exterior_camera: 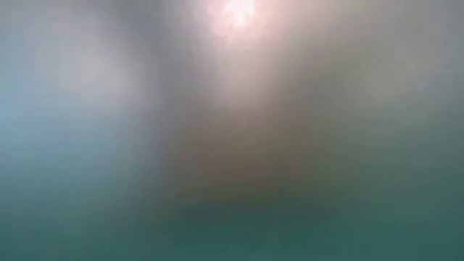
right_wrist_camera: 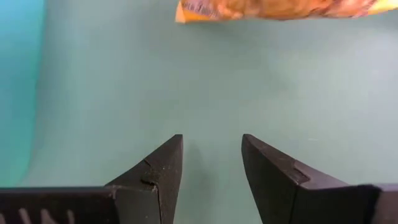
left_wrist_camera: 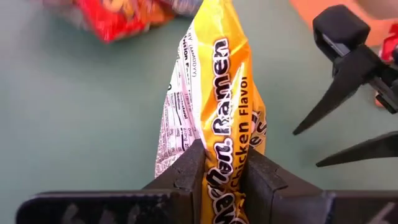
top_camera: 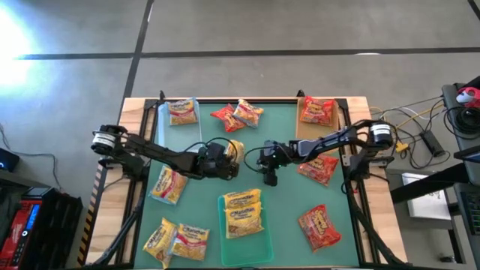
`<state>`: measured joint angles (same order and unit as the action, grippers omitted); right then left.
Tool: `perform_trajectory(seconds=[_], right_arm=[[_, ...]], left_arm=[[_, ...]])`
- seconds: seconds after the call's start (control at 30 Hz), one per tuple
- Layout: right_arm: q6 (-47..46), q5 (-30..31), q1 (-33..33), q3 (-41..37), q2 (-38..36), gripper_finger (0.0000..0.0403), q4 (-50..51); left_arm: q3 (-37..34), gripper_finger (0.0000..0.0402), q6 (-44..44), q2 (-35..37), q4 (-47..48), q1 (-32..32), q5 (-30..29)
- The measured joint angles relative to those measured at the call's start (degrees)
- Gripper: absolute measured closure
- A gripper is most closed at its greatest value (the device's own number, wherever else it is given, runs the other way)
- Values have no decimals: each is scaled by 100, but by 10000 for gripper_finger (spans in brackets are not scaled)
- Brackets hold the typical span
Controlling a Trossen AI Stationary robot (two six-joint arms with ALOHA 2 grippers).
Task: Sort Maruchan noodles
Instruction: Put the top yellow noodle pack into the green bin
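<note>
Clamping my left gripper (left_wrist_camera: 222,167) on a yellow noodle packet (left_wrist_camera: 214,99) mid-table; my right gripper (right_wrist_camera: 211,163) hangs open, empty, just right.

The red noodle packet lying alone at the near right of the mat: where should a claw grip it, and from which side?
The red noodle packet lies flat and slightly tilted, with bare mat all around. Probably best to come straight down from above and pinch one crinkly sealed edge. The open right claw is closer; the left claw already holds a yellow packet.
</note>
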<state>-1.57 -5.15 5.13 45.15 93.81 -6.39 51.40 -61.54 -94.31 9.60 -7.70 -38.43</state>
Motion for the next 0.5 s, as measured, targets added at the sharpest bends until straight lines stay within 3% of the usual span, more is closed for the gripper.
perform_trajectory(seconds=[0.33,0.4,0.5], right_arm=[[-588,1191,-826,-158,-1285,248,1521],[-799,1326,-1042,-234,-1488,248,1659],[-1096,1416,-1388,-446,-1738,248,1688]], left_arm=[[10,345,1691,480,-1177,-3,-818],[13,345,2135,616,-1610,-8,-769],[17,345,2642,798,-2171,-129,-171]])
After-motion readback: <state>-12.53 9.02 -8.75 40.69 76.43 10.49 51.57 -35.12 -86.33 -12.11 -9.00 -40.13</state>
